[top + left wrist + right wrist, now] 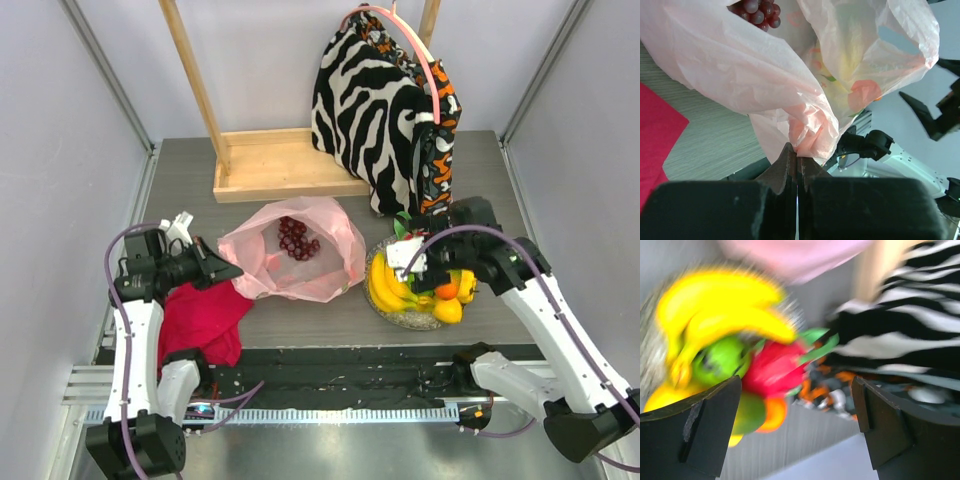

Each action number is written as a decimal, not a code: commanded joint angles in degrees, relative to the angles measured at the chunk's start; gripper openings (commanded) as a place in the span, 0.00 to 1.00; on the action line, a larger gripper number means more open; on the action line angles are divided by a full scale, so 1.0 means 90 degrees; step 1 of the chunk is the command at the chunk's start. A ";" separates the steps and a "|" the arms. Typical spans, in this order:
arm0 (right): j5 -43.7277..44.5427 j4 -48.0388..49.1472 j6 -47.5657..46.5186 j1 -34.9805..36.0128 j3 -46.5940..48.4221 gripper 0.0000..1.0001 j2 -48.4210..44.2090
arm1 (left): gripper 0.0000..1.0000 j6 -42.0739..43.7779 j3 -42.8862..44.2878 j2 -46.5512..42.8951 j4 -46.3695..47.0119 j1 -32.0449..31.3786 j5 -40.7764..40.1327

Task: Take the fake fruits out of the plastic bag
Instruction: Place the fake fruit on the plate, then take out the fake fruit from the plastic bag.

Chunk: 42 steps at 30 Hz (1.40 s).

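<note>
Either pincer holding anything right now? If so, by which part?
Left pincer is shut on a bunched fold at the plastic bag's left edge. Right pincer is open over the fake fruits on the plate, holding nothing.

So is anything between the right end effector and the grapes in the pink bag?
Only the plastic bag's right wall stands between the right end effector and the grapes. From above, the open mouth leaves them uncovered.

Thin translucent pink plastic bag (pixel 300 265). Glossy dark red plastic grapes (pixel 297 239). Yellow plastic banana bunch (pixel 384 285). Round green plastic apple (pixel 720 360). Glossy red plastic fruit (pixel 772 370). Magenta-red cloth (pixel 205 318). Black-and-white zebra-striped fabric bag (pixel 365 110), with an orange-and-black patterned part. Grey wood-grain tabletop (pixel 300 325).
</note>
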 commanded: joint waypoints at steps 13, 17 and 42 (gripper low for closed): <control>-0.0804 0.2979 0.7405 0.3164 0.4019 0.61 0.3820 | 0.00 -0.1043 -0.0437 -0.0378 0.0772 0.0238 0.0729; -0.0698 0.3067 0.8501 0.3272 0.4068 0.45 0.4748 | 0.00 -0.0945 -0.0437 -0.0583 0.0585 0.0228 0.0681; 0.3591 0.3321 0.9686 0.3184 0.4781 0.68 0.8256 | 0.00 -0.0867 -0.0935 -0.1053 0.0283 -0.0036 0.0534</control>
